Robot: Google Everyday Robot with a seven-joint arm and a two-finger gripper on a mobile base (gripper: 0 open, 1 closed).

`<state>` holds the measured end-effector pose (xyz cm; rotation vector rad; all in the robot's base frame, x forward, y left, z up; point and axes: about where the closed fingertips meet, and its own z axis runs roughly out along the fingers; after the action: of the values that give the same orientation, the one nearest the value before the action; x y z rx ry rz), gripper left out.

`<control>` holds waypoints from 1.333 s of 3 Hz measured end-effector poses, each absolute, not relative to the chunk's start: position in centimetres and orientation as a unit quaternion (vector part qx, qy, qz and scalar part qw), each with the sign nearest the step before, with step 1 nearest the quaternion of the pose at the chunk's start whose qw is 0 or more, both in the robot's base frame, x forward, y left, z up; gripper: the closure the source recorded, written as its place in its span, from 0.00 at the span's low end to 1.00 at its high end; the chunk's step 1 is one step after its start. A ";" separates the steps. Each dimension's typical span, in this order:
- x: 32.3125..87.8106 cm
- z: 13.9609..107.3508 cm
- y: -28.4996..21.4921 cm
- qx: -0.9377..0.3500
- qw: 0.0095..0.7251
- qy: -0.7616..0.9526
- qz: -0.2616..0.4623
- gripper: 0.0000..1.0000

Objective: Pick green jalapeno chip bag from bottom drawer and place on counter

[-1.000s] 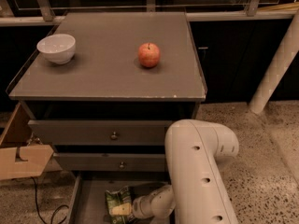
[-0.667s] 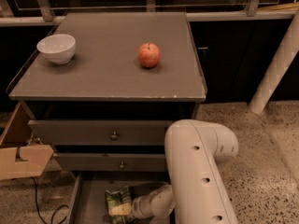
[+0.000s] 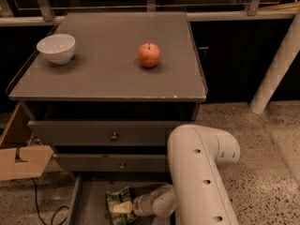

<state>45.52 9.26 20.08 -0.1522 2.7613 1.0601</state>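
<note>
The bottom drawer (image 3: 91, 205) stands pulled open at the lower edge of the camera view. Inside it lies the green jalapeno chip bag (image 3: 116, 199), crinkled, with white print. My white arm reaches down from the right into the drawer, and the gripper (image 3: 121, 208) sits right on the bag's lower part. The frame's bottom edge cuts off part of the bag. Above, the grey-brown counter (image 3: 103, 78) carries a red apple (image 3: 149, 55) and a white bowl (image 3: 56, 48).
Two shut upper drawers with small round knobs (image 3: 114, 136) sit above the open one. A cardboard piece (image 3: 21, 161) and a black cable (image 3: 40, 200) lie at the left. A white post (image 3: 276, 64) leans at the right on speckled floor.
</note>
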 end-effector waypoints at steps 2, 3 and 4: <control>45.1 18.7 9.7 -0.041 0.081 0.926 0.367 0.00; 45.6 17.2 11.3 -0.034 0.078 0.917 0.391 0.00; 46.2 16.4 11.9 -0.034 0.076 0.912 0.401 0.00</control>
<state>46.20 11.93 16.45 -0.1021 2.7347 1.2013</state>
